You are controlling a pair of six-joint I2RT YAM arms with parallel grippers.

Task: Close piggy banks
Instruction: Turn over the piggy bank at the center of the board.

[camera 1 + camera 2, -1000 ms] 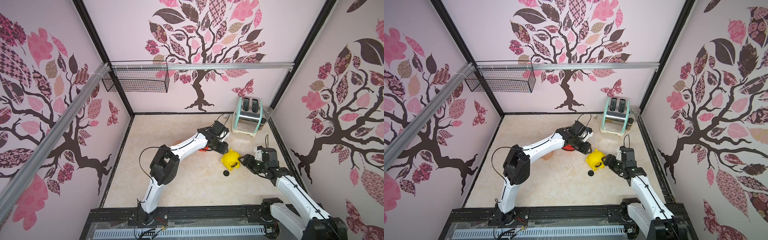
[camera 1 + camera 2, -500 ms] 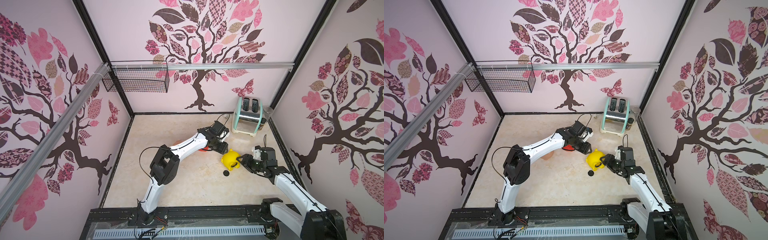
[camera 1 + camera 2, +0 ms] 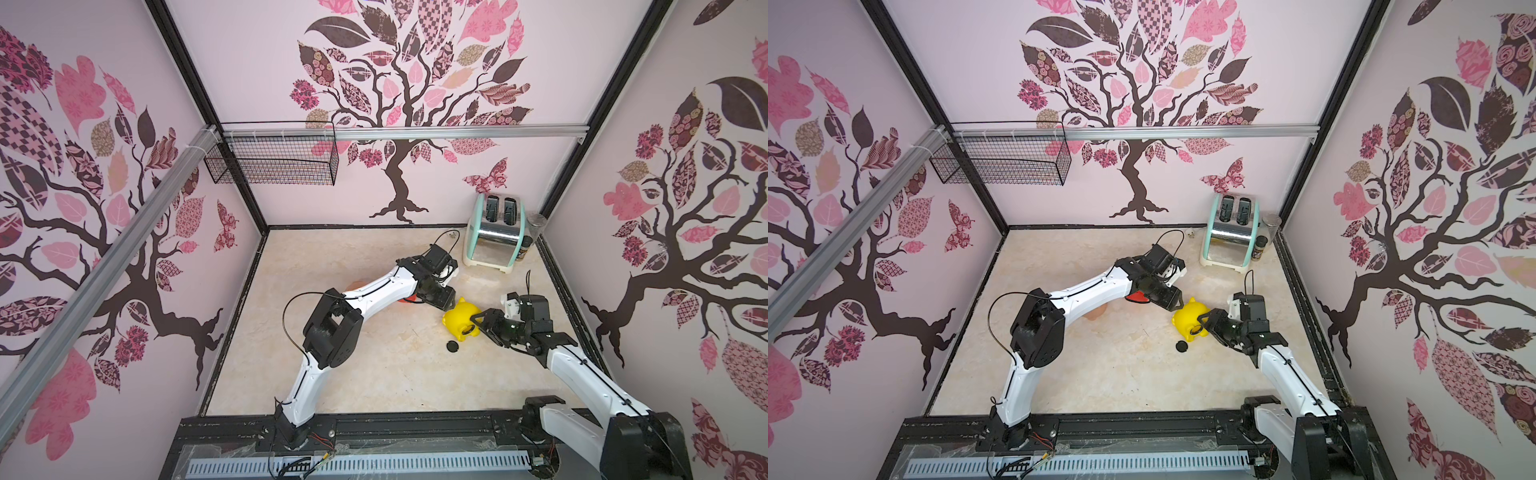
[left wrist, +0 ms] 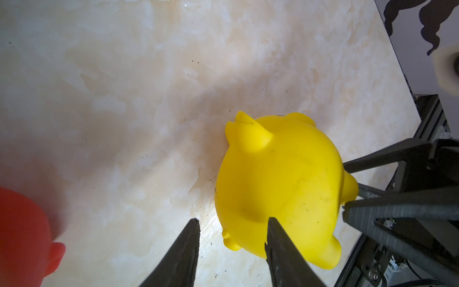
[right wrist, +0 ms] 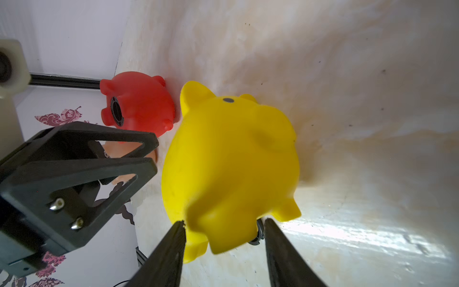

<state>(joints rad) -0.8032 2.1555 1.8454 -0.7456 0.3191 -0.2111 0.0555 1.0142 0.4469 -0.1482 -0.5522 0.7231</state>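
Glossy plastic, the yellow piggy bank (image 5: 231, 154) is judged light and slippery; its rounded rear flanks are clamped by the right gripper (image 5: 222, 221), while the left gripper (image 4: 233, 219) is held parted, empty.

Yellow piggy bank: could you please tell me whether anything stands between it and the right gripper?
Nothing visible does. The right gripper straddles the yellow piggy bank, a finger on each side; the left gripper sits beside the pig, not between.
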